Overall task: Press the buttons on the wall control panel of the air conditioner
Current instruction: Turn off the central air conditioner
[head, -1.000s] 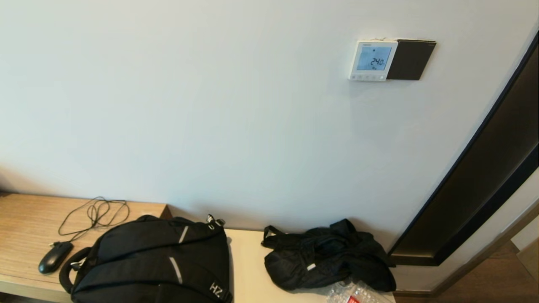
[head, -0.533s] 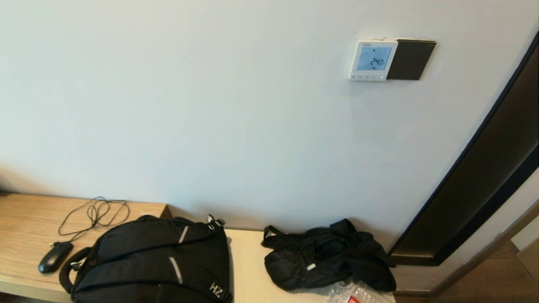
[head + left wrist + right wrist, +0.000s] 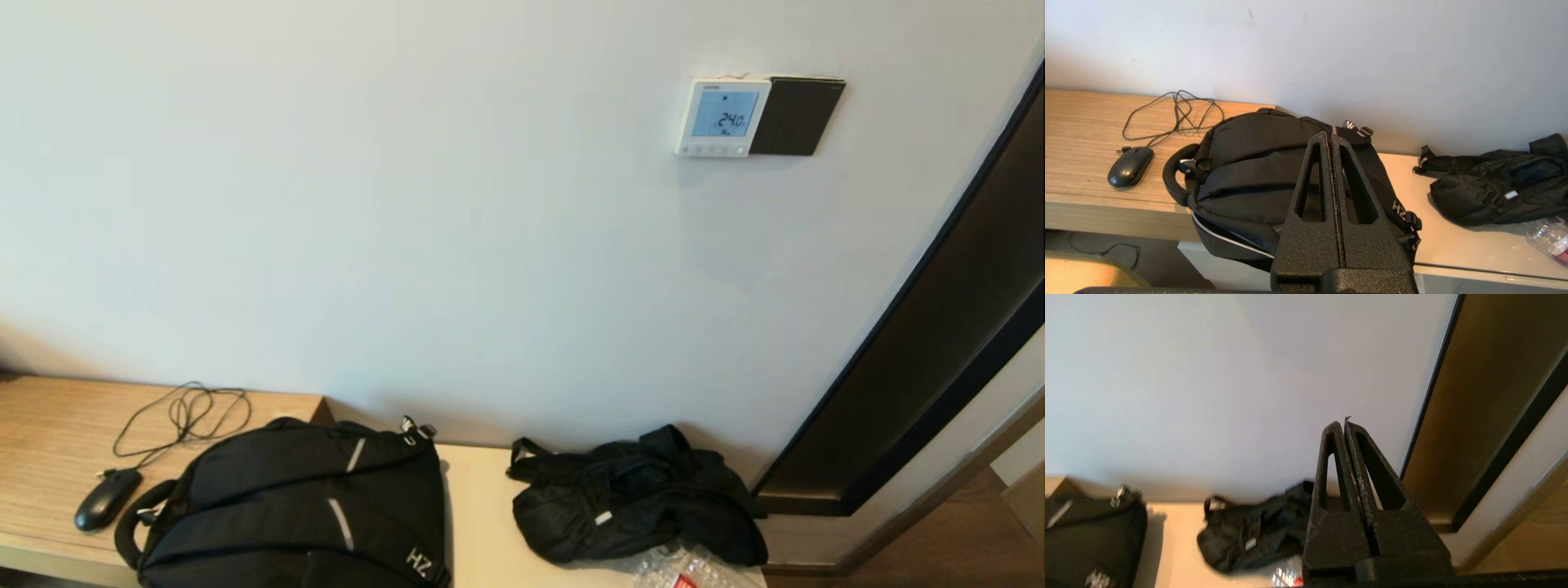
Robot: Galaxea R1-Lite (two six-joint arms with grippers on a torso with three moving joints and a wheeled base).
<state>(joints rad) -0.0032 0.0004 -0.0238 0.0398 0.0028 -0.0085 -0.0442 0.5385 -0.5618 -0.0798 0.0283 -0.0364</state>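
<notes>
The white wall control panel [image 3: 722,116] hangs high on the wall at the upper right of the head view; its pale blue screen reads 24.0. The row of small buttons [image 3: 712,150] runs along its bottom edge. Neither arm shows in the head view. My left gripper [image 3: 1330,136] is shut and empty, held low above the black backpack [image 3: 1274,163]. My right gripper [image 3: 1342,425] is shut and empty, pointing at bare wall left of the dark door frame [image 3: 1478,396], well below the panel, which is out of both wrist views.
A plain black square panel [image 3: 796,116] adjoins the white one. On the bench below lie the backpack [image 3: 302,506], a black mouse [image 3: 106,498] with its cable, a crumpled black bag [image 3: 637,498] and a plastic bottle [image 3: 686,572]. The dark door frame [image 3: 922,351] runs at right.
</notes>
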